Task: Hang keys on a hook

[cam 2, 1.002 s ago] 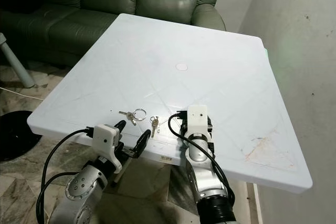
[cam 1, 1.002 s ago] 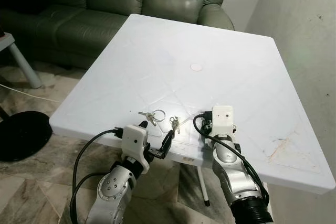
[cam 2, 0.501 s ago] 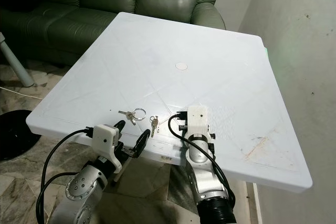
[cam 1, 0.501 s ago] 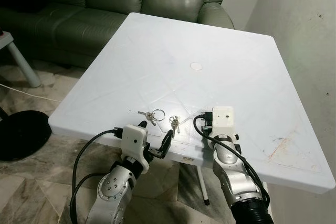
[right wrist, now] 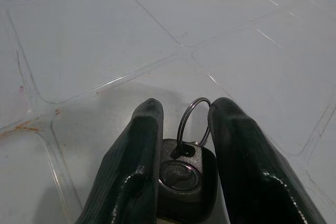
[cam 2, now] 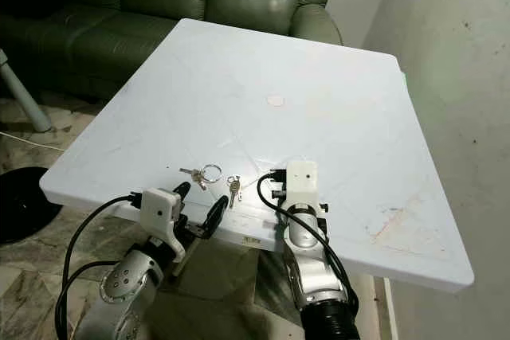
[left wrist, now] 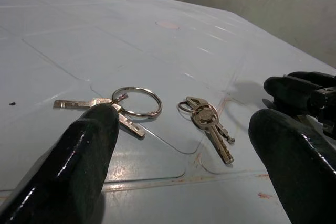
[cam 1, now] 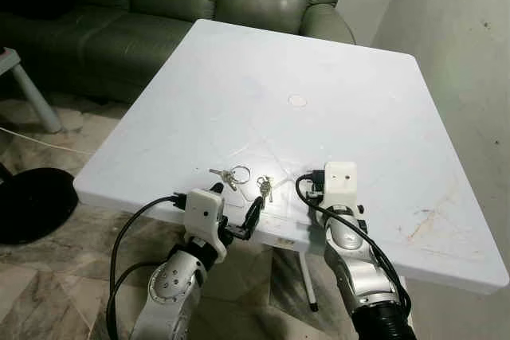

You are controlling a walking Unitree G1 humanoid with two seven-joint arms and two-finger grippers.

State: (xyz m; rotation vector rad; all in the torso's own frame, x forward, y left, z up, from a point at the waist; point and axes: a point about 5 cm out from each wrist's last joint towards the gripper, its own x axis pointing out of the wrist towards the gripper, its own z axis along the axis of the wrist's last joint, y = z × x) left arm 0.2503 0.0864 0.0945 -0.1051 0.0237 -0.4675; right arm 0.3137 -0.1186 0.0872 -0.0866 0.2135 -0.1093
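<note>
The right gripper (right wrist: pixel 181 145) holds a black-headed key with a thin silver ring (right wrist: pixel 184 169) pinched between its 2 black fingers (right wrist: pixel 131 171), which are closed to the width of the key head; in the head views this gripper sits low over the white square plastic table (cam 1: pixel 358 101), near its front edge. The left gripper (left wrist: pixel 178 171) stands with its fingers spread wide and empty, just off the same front edge, aimed at 2 further sets lying flat on the table: a silver ring with flat keys (left wrist: pixel 123 106) and, just beside it, a small bunch of silver keys (left wrist: pixel 207 124). The step in hand is judged to be the pickup: 1 key is secured, and no hook can be found in any view. The next move therefore calls for lifting the held key clear and turning or walking to locate the hook, with the ring kept exposed above the fingers so it can be threaded. Open room is ample across the far table surface, which carries only a small round mark (cam 1: pixel 297 101). A green leather sofa (cam 1: pixel 159 5) bounds the far side, a pale wall (cam 1: pixel 470 53) stands close on the right, and a black round base (cam 1: pixel 32 201) lies on the floor to the left.
</note>
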